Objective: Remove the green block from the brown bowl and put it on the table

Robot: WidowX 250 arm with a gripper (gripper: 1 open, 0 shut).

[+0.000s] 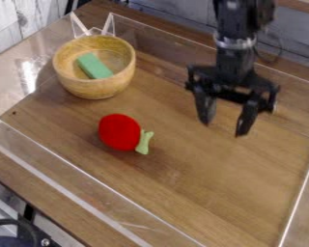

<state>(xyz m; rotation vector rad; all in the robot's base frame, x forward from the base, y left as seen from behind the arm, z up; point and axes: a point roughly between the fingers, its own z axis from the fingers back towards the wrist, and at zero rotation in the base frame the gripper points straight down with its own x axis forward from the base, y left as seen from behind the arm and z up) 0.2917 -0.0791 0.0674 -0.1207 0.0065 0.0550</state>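
The green block [94, 67] lies inside the brown bowl [96, 85] at the back left of the table [183, 183]. My gripper [226, 119] hangs far to the right of the bowl, pointing straight down, low over the bare wood. Its two dark fingers [207, 108] are spread apart with nothing between them.
A red ball [117, 131] with a pale green stub [146, 144] rests near the table's middle, between bowl and gripper. Clear plastic walls [80, 198] line the table's edges.
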